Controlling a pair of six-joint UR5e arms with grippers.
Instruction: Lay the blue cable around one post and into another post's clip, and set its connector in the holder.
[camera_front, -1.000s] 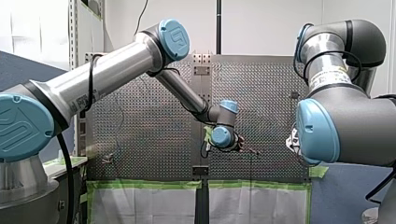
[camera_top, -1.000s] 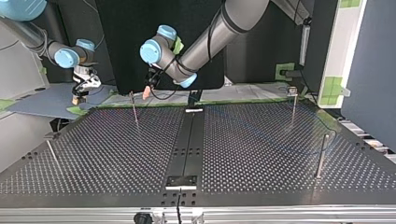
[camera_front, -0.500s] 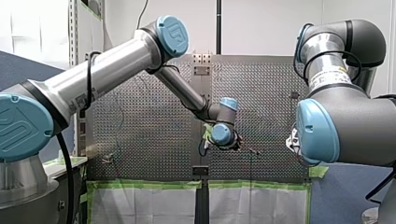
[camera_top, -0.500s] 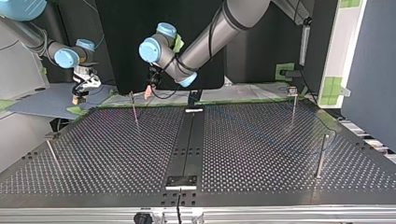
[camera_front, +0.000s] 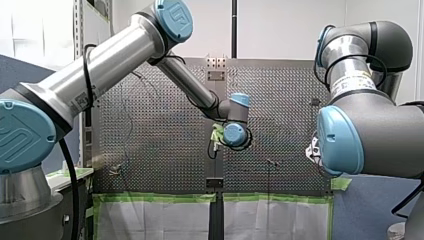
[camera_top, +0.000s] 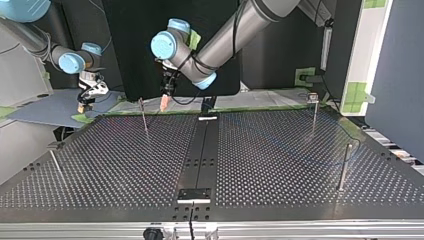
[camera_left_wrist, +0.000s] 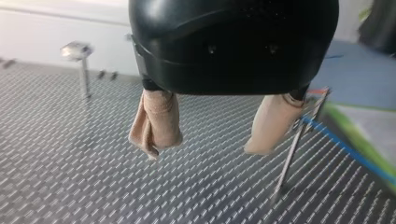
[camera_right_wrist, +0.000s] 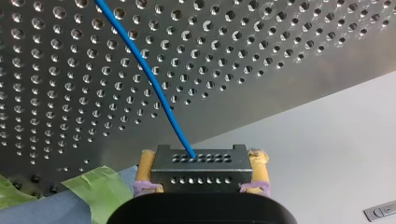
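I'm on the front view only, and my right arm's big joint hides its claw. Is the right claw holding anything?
Observer: Yes. The right wrist view shows the right claw shut on the dark connector, with the blue cable running out of it.
Operator: And the left claw?
Observer: The left claw is open with nothing in it, hanging above the perforated table.
Operator: Any post near it?
Observer: A thin post stands close beside it, and the blue cable meets that post near its top. I cannot tell whether it sits in a clip.
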